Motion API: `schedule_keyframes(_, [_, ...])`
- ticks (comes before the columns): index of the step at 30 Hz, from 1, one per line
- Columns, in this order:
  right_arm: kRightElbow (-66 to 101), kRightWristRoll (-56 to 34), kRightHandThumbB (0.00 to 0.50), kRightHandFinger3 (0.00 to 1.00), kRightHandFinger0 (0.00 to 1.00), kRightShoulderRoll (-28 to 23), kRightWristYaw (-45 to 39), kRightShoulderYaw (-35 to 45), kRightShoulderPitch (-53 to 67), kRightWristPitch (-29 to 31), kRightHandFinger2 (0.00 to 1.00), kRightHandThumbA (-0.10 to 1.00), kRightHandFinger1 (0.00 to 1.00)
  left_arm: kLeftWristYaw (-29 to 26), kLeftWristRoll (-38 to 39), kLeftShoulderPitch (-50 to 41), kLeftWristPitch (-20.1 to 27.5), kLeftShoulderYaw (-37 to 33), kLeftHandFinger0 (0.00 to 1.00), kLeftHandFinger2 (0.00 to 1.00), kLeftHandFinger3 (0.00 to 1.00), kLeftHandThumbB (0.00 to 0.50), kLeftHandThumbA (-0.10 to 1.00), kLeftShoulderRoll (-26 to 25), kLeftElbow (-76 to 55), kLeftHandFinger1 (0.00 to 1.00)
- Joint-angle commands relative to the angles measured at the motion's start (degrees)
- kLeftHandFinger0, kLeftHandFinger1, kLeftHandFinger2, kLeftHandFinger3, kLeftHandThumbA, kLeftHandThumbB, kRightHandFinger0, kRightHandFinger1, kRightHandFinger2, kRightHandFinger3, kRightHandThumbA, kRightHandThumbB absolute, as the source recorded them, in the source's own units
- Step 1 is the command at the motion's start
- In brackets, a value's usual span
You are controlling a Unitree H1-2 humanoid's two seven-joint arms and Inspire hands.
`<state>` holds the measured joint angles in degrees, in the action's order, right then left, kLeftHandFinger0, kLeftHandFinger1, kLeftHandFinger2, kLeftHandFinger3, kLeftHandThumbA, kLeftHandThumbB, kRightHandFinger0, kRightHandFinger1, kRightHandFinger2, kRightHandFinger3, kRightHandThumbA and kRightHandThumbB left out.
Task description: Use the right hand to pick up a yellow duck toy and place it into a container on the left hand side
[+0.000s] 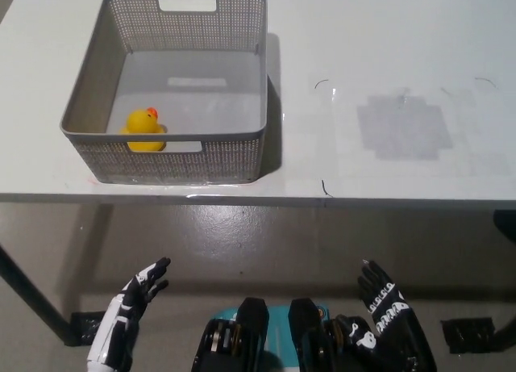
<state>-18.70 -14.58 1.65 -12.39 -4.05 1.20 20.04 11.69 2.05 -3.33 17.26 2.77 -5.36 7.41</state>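
At the lower left of the frame the white left hand [129, 311] is seen below the table edge, over the floor, with its fingers spread apart and nothing held; it is judged to be at rest and plays no part in the work.

Above it, in the upper left of the frame, a grey mesh container [242, 158] stands on the white table [387, 49], near the front edge. Inside it, in the front left corner of the frame's view, the yellow duck toy [143, 128] is found, upright, close against the near wall and partly hidden by the rim. Whether it touches that wall cannot be told.

To the right of the container the table top carries only a faint grey patch [403, 128] in the upper right of the frame and a few thin dark marks; no second duck is seen there.

At the lower right the black right hand [389, 319] is seen, also below the table edge and well apart from both duck and container. Its fingers are extended and separated, and nothing is gripped in it.

As far as can be judged, the task's goal is met: the duck lies in the container on the left side, and neither hand is in contact with it. Nothing appears to be left to do beyond keeping both hands clear of the table.
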Motion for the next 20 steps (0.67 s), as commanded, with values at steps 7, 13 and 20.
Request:
schedule_keyframes(7, [-0.1,-0.6,0.177,1.00,1.00,-0.1,-2.1,0.4,-2.0,3.1,1.00,1.00,1.00,-0.8,1.1,0.1,0.0,0.8,1.00,1.00,1.00,0.261,1.00,-1.5,-0.2,1.00])
schedule_keyframes(13, [-0.7,0.1,0.189,1.00,1.00,-0.3,-1.9,0.3,-2.9,3.6,1.00,1.00,1.00,-0.5,0.7,0.6,0.0,0.5,1.00,1.00,1.00,0.255,1.00,-2.3,0.6,1.00])
schedule_keyframes(20, [-0.9,0.8,0.171,1.00,1.00,-0.4,-1.7,0.2,-3.0,4.2,1.00,1.00,1.00,1.0,1.2,0.8,-0.1,-0.7,1.00,1.00,1.00,0.295,1.00,-3.1,1.9,1.00])
